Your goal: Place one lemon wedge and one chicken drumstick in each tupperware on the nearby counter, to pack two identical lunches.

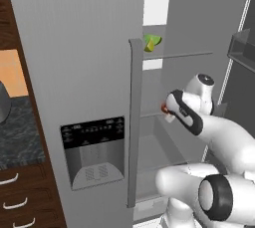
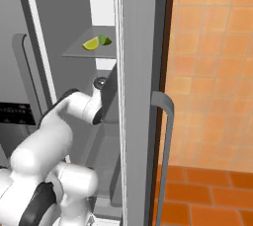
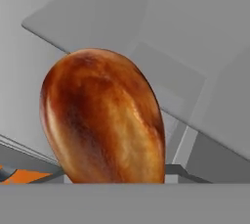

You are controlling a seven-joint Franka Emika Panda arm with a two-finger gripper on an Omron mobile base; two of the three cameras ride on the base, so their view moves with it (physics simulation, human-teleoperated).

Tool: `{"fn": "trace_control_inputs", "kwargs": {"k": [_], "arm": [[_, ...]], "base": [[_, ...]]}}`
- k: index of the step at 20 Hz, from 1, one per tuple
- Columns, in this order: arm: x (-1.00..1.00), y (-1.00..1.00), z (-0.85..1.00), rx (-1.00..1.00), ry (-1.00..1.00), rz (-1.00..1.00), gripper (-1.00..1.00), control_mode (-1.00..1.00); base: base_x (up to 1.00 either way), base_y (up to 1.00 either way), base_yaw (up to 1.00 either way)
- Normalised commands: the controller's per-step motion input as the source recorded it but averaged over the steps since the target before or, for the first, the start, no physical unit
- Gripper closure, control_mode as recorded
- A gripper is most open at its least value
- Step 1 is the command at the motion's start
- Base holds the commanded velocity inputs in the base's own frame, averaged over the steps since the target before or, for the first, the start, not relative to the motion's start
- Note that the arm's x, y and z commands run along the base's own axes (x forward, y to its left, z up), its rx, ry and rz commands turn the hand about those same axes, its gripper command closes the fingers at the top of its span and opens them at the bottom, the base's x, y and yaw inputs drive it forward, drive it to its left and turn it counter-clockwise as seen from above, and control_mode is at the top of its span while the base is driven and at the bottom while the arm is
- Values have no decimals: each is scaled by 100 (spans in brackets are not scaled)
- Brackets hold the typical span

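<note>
1. Currently the arm reaches into the open fridge [image 1: 99, 72]; the claw [image 1: 166, 112] is inside, at the middle shelf level.
2. Hand view: a chicken drumstick [image 3: 105, 120] sits hard against the camera, at 6 to 9 o'clock of the frame. Fingertips hidden behind it, so I cannot tell whether the jaws have closed on it; a grip seems likely.
3. Lemon wedges [image 2: 96, 42] lie on the upper shelf [image 2: 79, 50], at 12 o'clock above the wrist, untouched.
4. Counter [image 1: 17, 132] lies at 9 o'clock in the left base view.
5. To do well: confirm a firm hold on the meaty bulb, lift slightly, retract straight out, keeping clear of the door edges.
6. Pose: forearm extended forward, wrist bent inward toward the shelf.
</note>
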Motion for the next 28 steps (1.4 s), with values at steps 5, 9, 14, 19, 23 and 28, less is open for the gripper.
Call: {"fn": "trace_control_inputs", "kwargs": {"k": [5, 9, 14, 19, 23, 28], "arm": [[-100, 16, 53, -1, -17, -7, 100, -100], [-100, 4, 52, 0, -27, -2, 100, -100], [-100, 11, 57, -1, -25, -1, 100, -100], [-93, 46, 39, -10, -11, -4, 100, -100], [0, 0, 0, 0, 0, 0, 100, 100], [0, 0, 0, 0, 0, 0, 100, 100]], "base": [[0, 0, 0], [0, 0, 0], [0, 0, 0], [0, 0, 0], [-100, 57, -1], [-83, 95, 0]]}}
